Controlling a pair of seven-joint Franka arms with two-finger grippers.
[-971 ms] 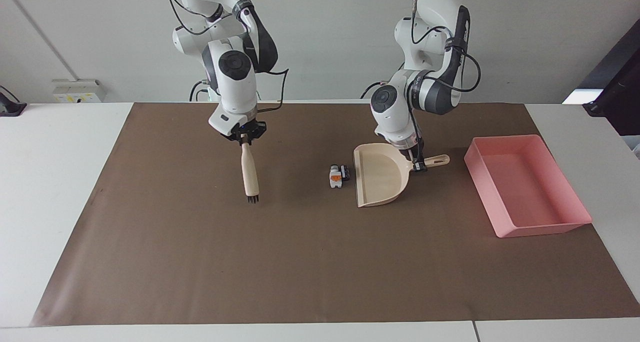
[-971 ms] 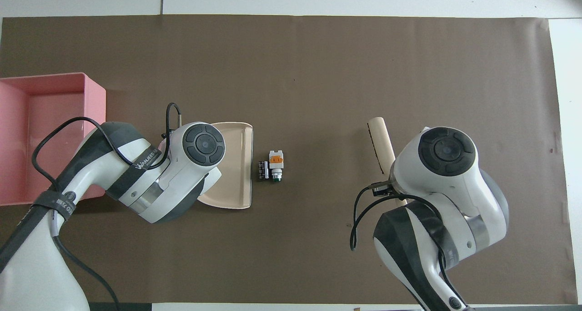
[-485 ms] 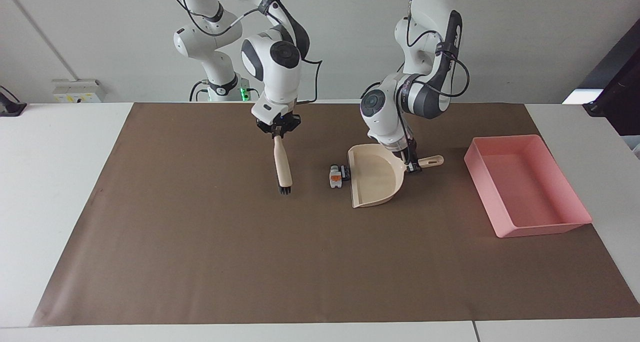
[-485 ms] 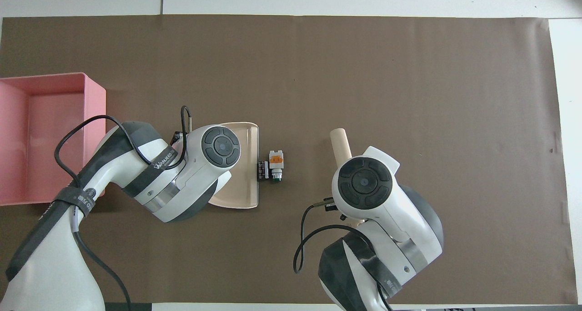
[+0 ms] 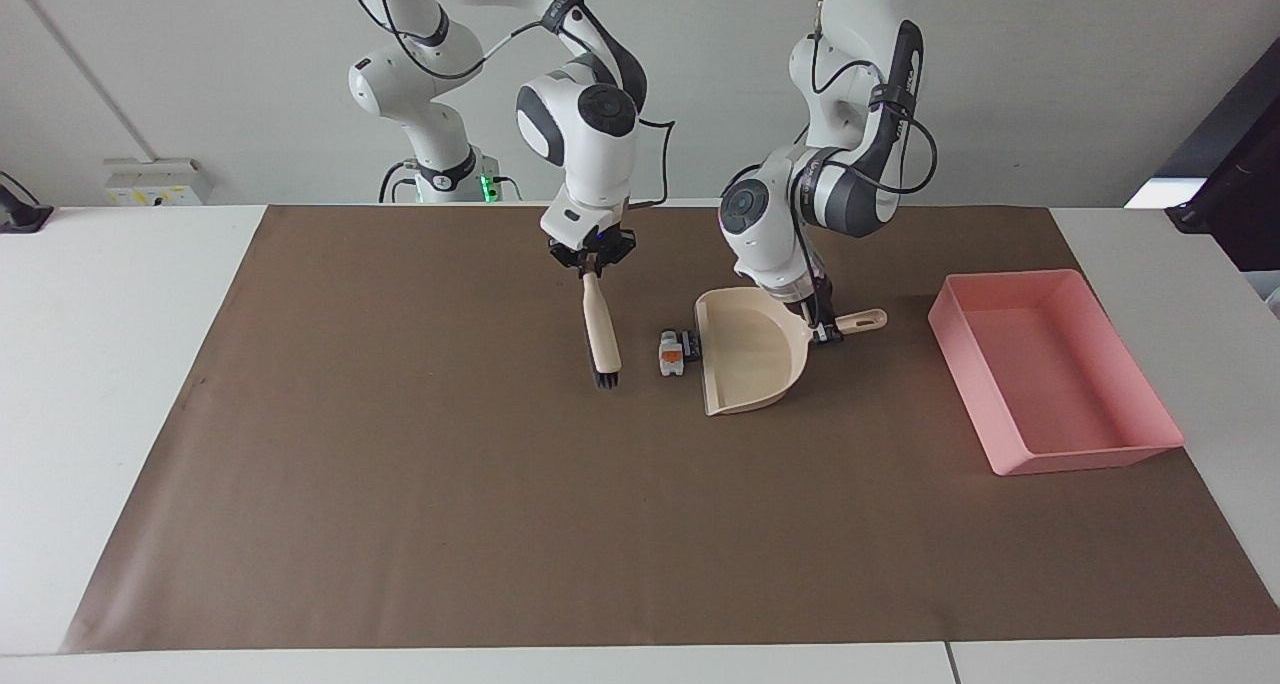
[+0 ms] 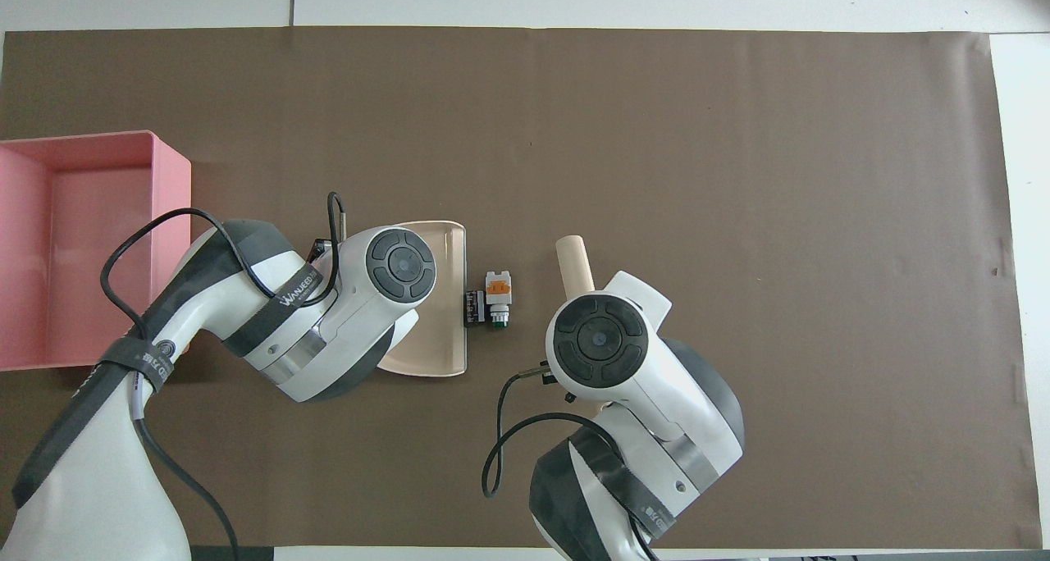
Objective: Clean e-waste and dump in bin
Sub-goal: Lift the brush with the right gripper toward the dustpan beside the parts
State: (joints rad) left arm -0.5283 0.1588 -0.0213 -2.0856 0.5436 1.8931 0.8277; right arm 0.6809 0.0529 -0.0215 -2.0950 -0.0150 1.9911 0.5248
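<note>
Looking at the e-waste [image 5: 676, 352], I see a white-grey bit with orange and green marks touching a small black block, lying against the dustpan's [image 5: 748, 362] lip; the pink bin [image 5: 1050, 369] sits at the pan's three o'clock in the facing view; my left gripper [image 5: 826, 332] pinches the dustpan handle, my right gripper [image 5: 591, 264] pinches the brush [image 5: 601, 331]; since half a second ago the brush has swung closer to the bits.

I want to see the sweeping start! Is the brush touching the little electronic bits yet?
Apart. In the facing view, brown mat shows between the brush bristles and the e-waste; the overhead view shows the same gap. The right hand holds the brush.
</note>
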